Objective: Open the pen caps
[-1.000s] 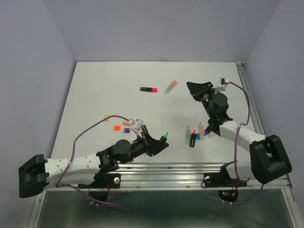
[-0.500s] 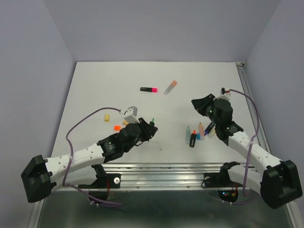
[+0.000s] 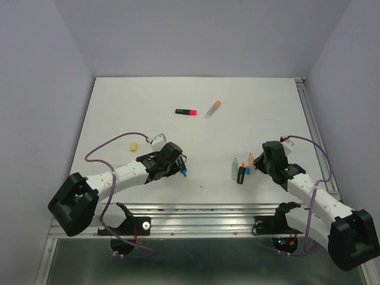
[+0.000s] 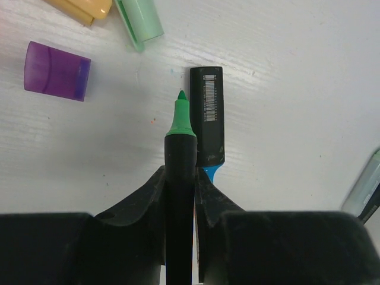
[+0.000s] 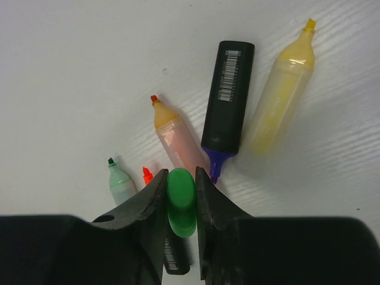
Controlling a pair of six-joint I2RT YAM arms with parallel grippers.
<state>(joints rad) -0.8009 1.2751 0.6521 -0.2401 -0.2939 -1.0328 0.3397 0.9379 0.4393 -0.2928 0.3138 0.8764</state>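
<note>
My left gripper (image 4: 180,172) is shut on a black pen barrel with a bare green tip (image 4: 180,116), held low over the table. Under it lies a black pen with a blue tip (image 4: 208,119). Loose pen caps lie ahead of it: purple (image 4: 57,71), pale green (image 4: 139,21) and peach (image 4: 86,7). My right gripper (image 5: 181,178) is shut on a green cap (image 5: 181,205) above several uncapped pens, among them a peach one (image 5: 175,139) and a black one with a purple tip (image 5: 227,101). From above, the left gripper (image 3: 172,163) and right gripper (image 3: 265,157) are far apart.
Two capped pens lie at the far middle, one black with a pink cap (image 3: 186,111) and one pale with an orange cap (image 3: 213,108). A yellow cap (image 3: 133,146) lies left of the left gripper. A pale yellow pen (image 5: 279,101) and a pale green pen (image 5: 120,181) flank the right-hand group.
The left gripper carried the green-tipped pen leftward to the loose caps. The right gripper came down and nearer with the green cap, over the group of open pens.
</note>
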